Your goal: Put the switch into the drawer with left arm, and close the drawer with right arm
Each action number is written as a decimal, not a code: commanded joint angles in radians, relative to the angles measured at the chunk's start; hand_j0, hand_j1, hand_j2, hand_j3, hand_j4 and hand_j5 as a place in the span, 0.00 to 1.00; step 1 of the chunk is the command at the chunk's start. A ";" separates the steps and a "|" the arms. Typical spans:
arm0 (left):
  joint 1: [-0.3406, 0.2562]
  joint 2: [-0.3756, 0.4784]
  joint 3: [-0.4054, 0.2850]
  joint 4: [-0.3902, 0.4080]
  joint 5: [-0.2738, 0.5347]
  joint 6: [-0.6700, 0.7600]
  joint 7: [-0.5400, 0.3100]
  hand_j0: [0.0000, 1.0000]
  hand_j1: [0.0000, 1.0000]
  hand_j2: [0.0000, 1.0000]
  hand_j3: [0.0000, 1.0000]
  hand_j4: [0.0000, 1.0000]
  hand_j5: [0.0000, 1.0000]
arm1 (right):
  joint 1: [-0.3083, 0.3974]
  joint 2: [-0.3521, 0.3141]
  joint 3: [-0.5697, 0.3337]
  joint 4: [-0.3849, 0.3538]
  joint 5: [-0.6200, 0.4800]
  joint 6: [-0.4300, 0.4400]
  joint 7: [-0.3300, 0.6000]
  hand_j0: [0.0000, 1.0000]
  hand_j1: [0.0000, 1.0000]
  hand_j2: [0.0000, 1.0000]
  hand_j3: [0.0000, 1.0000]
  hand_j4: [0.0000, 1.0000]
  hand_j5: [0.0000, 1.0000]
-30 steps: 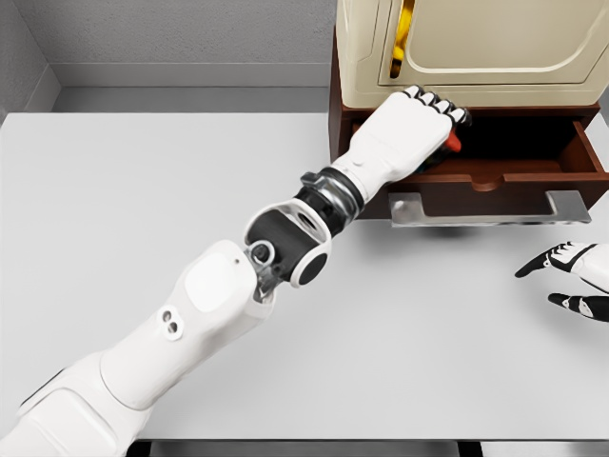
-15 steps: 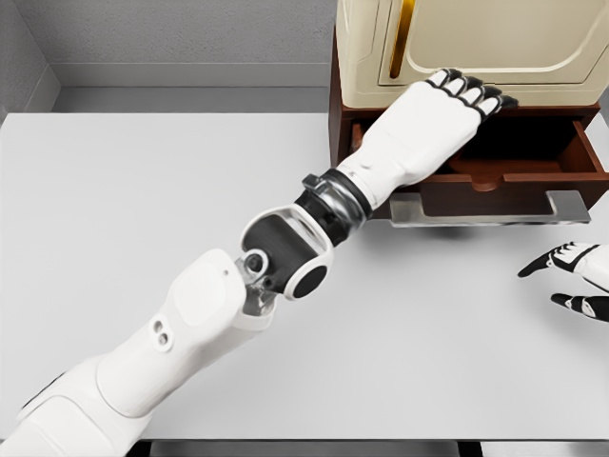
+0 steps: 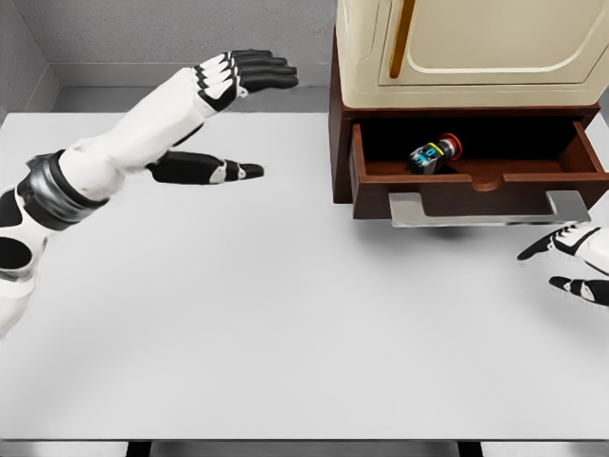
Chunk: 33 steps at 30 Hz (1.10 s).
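The switch [image 3: 435, 154], a small black part with a red button and yellow-blue markings, lies inside the open brown drawer [image 3: 476, 181] near its left side. The drawer has a grey metal handle [image 3: 487, 208] along its front. My left hand [image 3: 233, 119] is raised over the table's left part, well away from the drawer, fingers spread and holding nothing. My right hand [image 3: 568, 262] shows at the right edge, just below the handle's right end, fingers relaxed and empty.
A cream cabinet [image 3: 471, 48] with a door and a gold handle sits on top of the brown drawer unit. The white table [image 3: 285, 314] runs to a grey back wall; its front edge is near the picture's bottom.
My left hand has pulled out of the drawer and swung far left and up, leaving the switch lying in the drawer. The right hand has barely shifted.
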 commanded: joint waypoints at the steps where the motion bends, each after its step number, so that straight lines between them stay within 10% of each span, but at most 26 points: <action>1: 0.009 0.131 0.053 0.001 0.183 -0.024 -0.001 0.94 0.94 0.94 0.94 0.94 0.94 | 0.000 0.003 0.002 0.000 -0.008 0.001 -0.001 0.65 0.65 0.65 0.65 0.65 0.65; 8: 0.357 0.201 0.202 0.166 0.178 -0.024 -0.016 1.00 1.00 1.00 1.00 1.00 1.00 | -0.089 0.015 0.083 -0.006 -0.010 0.001 -0.001 0.65 0.65 0.65 0.65 0.65 0.65; 13: 0.358 0.146 0.205 0.470 0.126 -0.024 -0.024 1.00 1.00 1.00 1.00 1.00 1.00 | -0.118 0.029 0.085 0.000 -0.010 0.001 -0.001 0.65 0.65 0.65 0.65 0.65 0.65; 33: 0.364 0.115 0.288 0.475 0.125 -0.024 -0.024 1.00 1.00 1.00 1.00 1.00 1.00 | -0.161 -0.036 0.137 0.037 -0.031 0.001 0.001 0.65 0.65 0.65 0.65 0.65 0.65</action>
